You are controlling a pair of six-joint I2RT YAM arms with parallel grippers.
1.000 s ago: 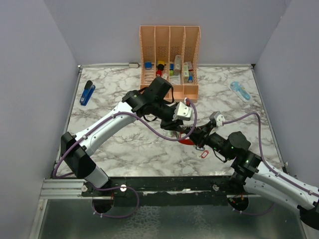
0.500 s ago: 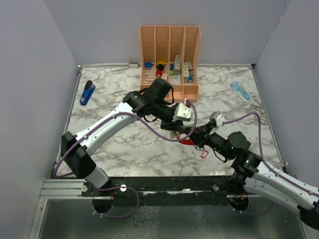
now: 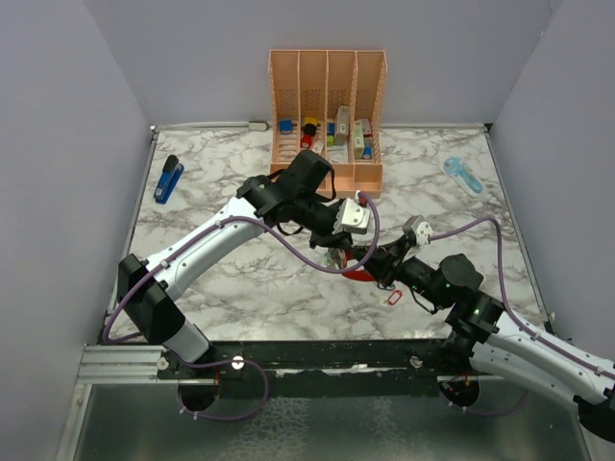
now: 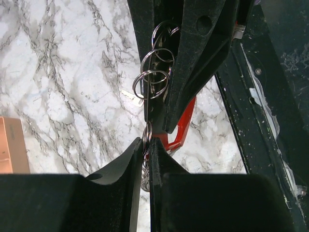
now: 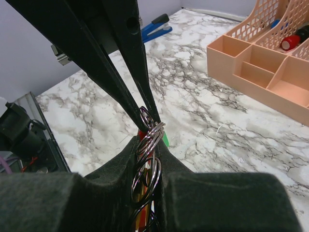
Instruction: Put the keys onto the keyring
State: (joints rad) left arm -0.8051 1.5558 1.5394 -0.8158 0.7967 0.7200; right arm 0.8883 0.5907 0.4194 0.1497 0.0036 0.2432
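Both grippers meet at the table's middle in the top view. My right gripper (image 3: 365, 259) (image 5: 148, 140) is shut on the red keyring (image 4: 182, 129), which also shows in the top view (image 3: 361, 275). A bunch of the keys' silver split rings (image 5: 146, 166) (image 4: 150, 79) is stacked between its fingers. A green tag (image 5: 166, 140) and red and yellow bits peek out there. My left gripper (image 3: 336, 255) (image 4: 146, 141) is shut on one silver ring right at the right fingertips. The key blades are hidden.
A peach organiser (image 3: 327, 115) with small items stands at the back. A blue stapler (image 3: 168, 179) lies far left, a light blue object (image 3: 462, 175) far right. A tiny red oval loop (image 3: 391, 298) lies by the right arm.
Both grippers have shifted only slightly and stay pressed tip to tip. The left one took hold of a silver ring; nothing was let go.
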